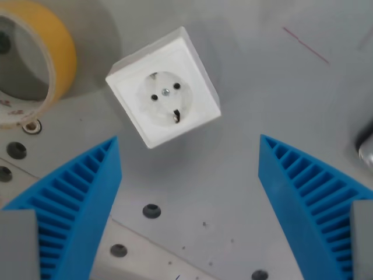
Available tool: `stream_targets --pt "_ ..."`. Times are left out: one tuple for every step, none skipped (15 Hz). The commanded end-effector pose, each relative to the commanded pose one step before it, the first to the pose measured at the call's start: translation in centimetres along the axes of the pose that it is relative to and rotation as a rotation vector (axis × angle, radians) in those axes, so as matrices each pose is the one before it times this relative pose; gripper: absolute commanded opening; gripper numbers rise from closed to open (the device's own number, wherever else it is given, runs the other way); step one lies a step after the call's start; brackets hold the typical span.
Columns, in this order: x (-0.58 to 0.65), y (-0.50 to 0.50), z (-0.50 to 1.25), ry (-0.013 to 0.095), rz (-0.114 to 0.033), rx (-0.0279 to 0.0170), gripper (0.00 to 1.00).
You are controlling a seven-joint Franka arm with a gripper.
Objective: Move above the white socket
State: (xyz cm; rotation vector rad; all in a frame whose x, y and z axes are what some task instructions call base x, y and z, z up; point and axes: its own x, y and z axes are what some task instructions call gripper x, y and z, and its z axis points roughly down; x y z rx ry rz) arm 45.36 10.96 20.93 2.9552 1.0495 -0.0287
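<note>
- I see the end effector (189, 154) with its 2 blue ribbed plastic fingers (87, 192) spread wide apart and nothing between them, so it is open and empty.
- The white square plastic wall socket (164, 87) lies face up on the grey metal table (262, 87), rotated so its corners point diagonally. It sits in the upper middle of the wrist view, ahead of the fingertips and slightly toward the wrist view's left of the midline between them.
- In my judgement the step is not finished: I should move the arm forward and a touch toward the wrist view's left until the socket's round recess sits centred between the fingers.
- I would keep height steady and the fingers apart, since only hovering is asked.
- The roll of yellow adhesive tape (55, 52) lies near the socket at the upper left, so I would avoid overshooting that way.
</note>
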Motion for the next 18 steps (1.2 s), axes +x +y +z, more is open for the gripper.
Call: stream_targets --pt "-0.050 -0.761 1.372 0.0801 -0.3214 -0.08730 1.00" --pt "0.130 -0.149 0.354 -0.0010 -0.0141 -0.00242 1.00" --pt "0.134 -0.136 0.340 -0.0038 -0.0118 -0.00083 1.00" --pt "0.135 -0.121 0.327 -0.0012 -0.0072 0.00008 1.00" --pt "0.119 -0.093 0.274 -0.0012 -0.0115 0.00135 1.00" --pt "0.116 -0.082 0.259 0.0004 -0.0116 -0.00035 1.00" --pt "0.108 -0.075 0.245 0.0003 -0.0087 0.00015 1.00" --pt "0.098 -0.069 0.229 0.0000 -0.0005 -0.00097 1.00" --pt "0.085 -0.063 0.211 -0.0005 -0.0008 0.00269 1.00" --pt "0.074 -0.058 0.191 0.0024 -0.0036 0.00171 1.00" --pt "0.067 -0.054 0.170 0.0009 0.0007 0.00115 1.00" --pt "0.058 -0.053 0.151 -0.0008 0.0009 0.00089 1.00" --pt "0.052 -0.053 0.129 -0.0003 0.0041 -0.00100 1.00" --pt "0.048 -0.052 0.111 0.0004 0.0046 -0.00009 1.00" --pt "0.042 -0.051 0.093 -0.0018 0.0077 -0.00055 1.00" --pt "0.035 -0.048 0.076 -0.0019 0.0052 -0.00061 1.00" --pt "0.027 -0.044 0.059 -0.0012 0.0068 0.00012 1.00" --pt "0.019 -0.035 0.043 0.0006 0.0070 -0.00177 1.00"
